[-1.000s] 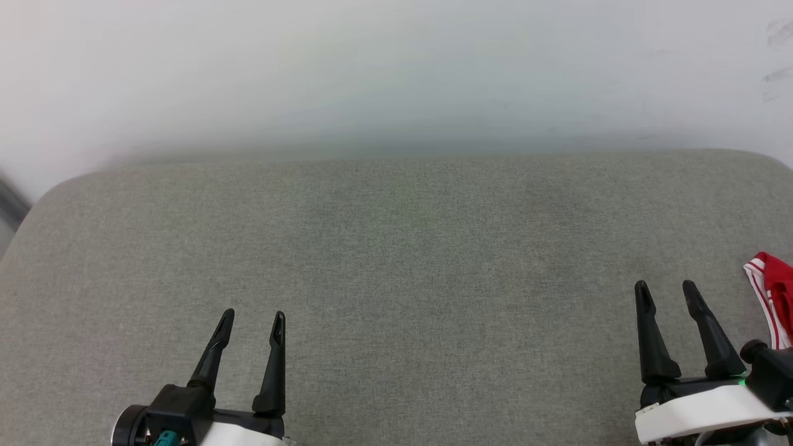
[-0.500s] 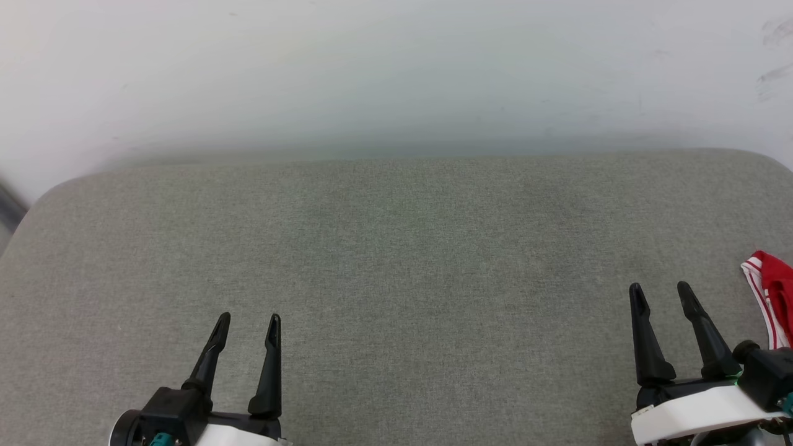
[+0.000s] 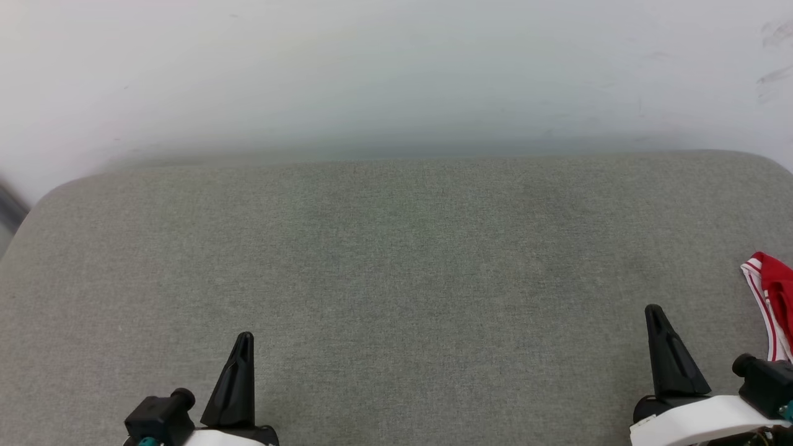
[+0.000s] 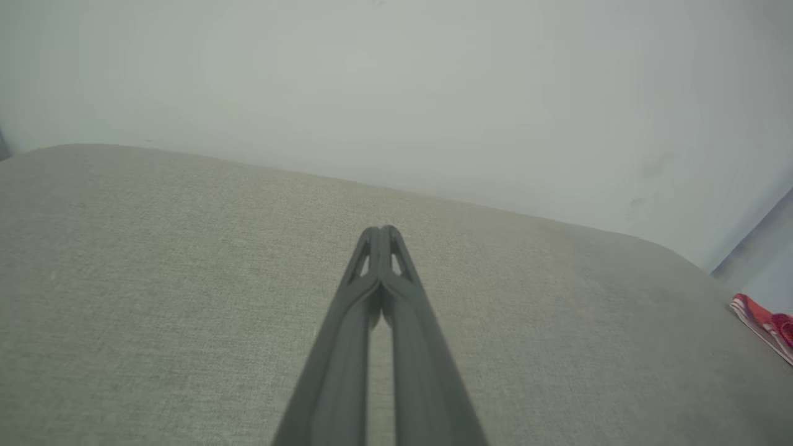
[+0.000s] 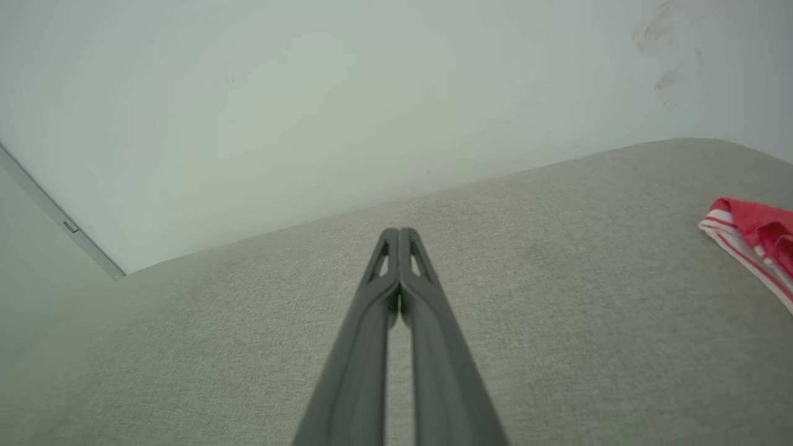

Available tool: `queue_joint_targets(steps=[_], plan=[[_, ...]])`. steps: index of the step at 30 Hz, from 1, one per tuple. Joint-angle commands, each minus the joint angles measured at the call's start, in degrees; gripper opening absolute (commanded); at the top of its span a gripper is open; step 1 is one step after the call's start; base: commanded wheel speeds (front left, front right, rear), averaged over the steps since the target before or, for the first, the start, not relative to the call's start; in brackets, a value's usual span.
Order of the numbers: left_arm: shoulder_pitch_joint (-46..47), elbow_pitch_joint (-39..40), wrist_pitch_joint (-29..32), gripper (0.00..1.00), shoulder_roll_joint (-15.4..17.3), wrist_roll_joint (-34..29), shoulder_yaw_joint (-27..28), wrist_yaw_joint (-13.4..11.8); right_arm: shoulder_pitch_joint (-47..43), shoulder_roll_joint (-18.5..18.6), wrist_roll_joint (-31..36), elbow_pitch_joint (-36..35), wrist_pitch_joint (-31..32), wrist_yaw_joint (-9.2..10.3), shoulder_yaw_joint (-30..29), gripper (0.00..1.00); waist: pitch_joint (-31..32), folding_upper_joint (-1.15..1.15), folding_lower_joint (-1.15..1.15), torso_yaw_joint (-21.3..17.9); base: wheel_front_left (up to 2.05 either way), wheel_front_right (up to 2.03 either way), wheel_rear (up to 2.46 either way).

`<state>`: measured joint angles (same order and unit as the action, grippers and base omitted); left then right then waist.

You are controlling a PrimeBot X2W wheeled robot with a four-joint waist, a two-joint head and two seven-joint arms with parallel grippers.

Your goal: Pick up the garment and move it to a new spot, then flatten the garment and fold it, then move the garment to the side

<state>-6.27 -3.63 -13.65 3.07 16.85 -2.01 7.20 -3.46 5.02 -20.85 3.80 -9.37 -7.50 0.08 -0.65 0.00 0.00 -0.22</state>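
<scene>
Garment (image 3: 777, 282): we see only a red corner with red-and-white striped trim, lying on the grey cushion (image 3: 396, 260) at its far right. The frame cuts off the rest, so we cannot tell whether it is folded or bunched. The scene fits two stages: the shirt waiting at the side to be fetched, or the shirt already set aside. We leave that open.

Grippers: the left gripper (image 3: 243, 339) and right gripper (image 3: 654, 313) both have their fingers pressed together, tips touching, with nothing between them. Both wrist views confirm this. Each sits low over bare cushion.

Risks, as we judge them:
- If a grab is due, shut fingers cannot take cloth. They would only shove it along.
- The garment lies close to the cushion's right end, so a push or drag that way could slide it off.
- Most of the shirt is outside the head view, so aiming at it would be poor. A pinch could catch just the trim and leave the rest trailing.

Position: the garment lies to the right of the right gripper, near it but clearly apart and not touching, with the corner a little further up the cushion than the fingertips. In the right wrist view it sits off to the right side, not ahead of the fingers. It is well apart from the left gripper, with the bare cushion between them.
</scene>
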Motion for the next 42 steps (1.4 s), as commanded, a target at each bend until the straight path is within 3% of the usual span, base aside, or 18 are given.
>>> queue_joint_targets(steps=[1, 20, 42], plan=[[1.58, 0.43, 0.57, 0.0, 0.43, 3.31, 0.22, -0.1, 1.51, 0.06, -3.21, -0.42, 0.48, 0.0, -0.28, 0.0, 0.01, 0.0, 0.0, 0.01, 0.0, 0.0, 0.0], [4.62, -2.71, 4.55, 0.0, 1.22, 22.52, 1.11, 0.11, 3.73, -0.02, -20.94, 2.25, 3.85, 0.0, -1.26, 0.0, 0.1, 0.0, 0.0, 0.04, 0.0, 0.0, 0.0], [7.18, -4.88, 8.56, 0.0, 1.55, 39.86, 2.39, 0.21, 5.68, -0.34, -37.11, 4.65, 7.21, 0.0, -2.44, 0.0, 0.18, 0.0, 0.0, 0.09, 0.0, 0.0, 0.0]])
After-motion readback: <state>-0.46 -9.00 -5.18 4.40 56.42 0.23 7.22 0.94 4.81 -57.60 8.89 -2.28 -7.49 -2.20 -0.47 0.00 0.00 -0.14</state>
